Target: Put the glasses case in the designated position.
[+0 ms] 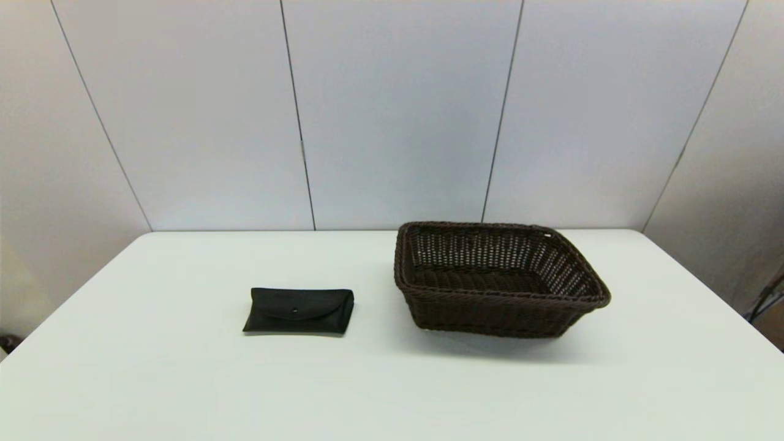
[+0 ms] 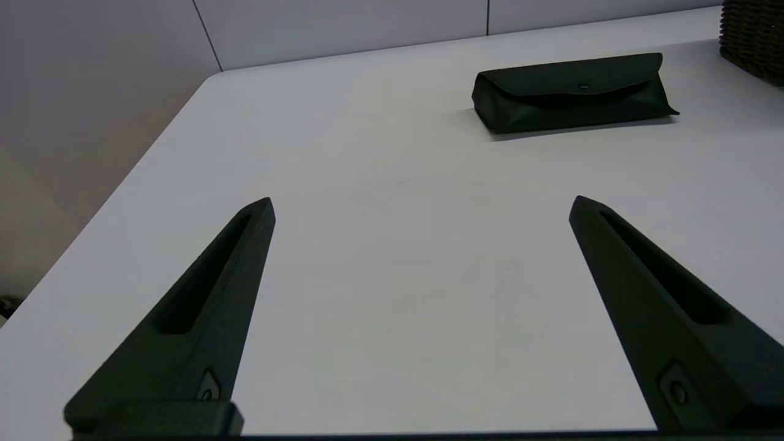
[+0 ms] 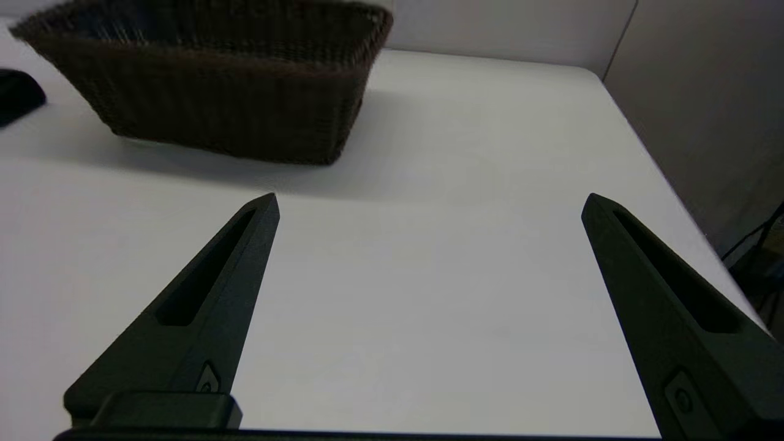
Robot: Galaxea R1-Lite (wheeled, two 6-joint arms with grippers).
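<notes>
the glasses case [image 1: 299,311] lies flat on the white table [image 1: 184,380], flap side up w/ the small snap button showing at the centre, on the robot's left half of the table. the dark brown woven basket [image 1: 499,306] sits to its right, near but not touching, a strip of bare table between them; nothing visible inside the basket. neither arm shows in the head view. the left gripper [image 2: 421,205] hovers low over bare table near the front left, fingers [image 2: 208,294] spread wide apart, nothing between them, the case well ahead of it and the basket corner just past that. the right gripper [image 3: 430,202] hovers over bare table on the right side, fingers [image 3: 208,294] also wide apart & holding nothing, basket ahead of it, one end of the case just visible to the left of the basket.
</notes>
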